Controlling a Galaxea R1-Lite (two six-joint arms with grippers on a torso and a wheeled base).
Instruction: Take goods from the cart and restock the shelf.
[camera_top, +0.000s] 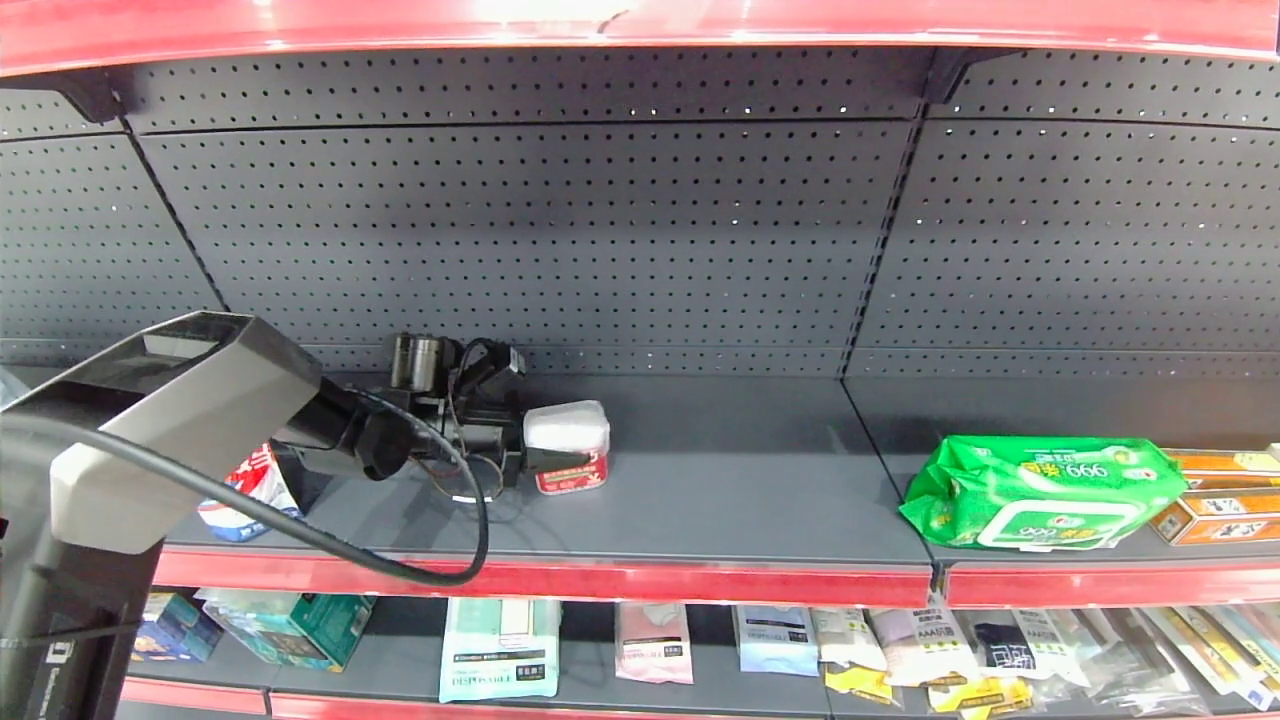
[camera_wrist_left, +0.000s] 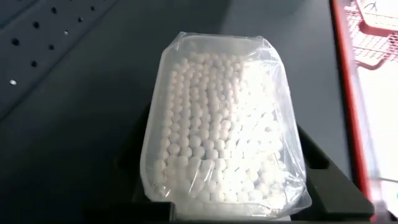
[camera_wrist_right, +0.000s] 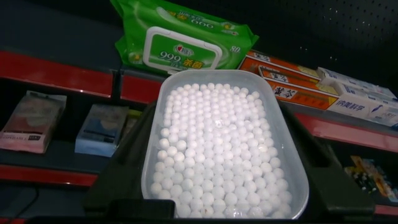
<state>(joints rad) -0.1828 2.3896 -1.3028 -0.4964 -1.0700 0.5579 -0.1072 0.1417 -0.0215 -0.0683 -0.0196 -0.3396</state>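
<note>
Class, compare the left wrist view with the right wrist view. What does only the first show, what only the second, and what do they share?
Left wrist only: bare shelf board and red wire mesh, probably the cart; the left tub is wrapped in clear film. Right wrist only: the green wipes pack, boxes and lower-shelf packets beyond the right tub. Both: a tub of small white balls held in that arm's gripper, left gripper and right gripper alike, plus the pegboard and a red shelf edge.
</note>
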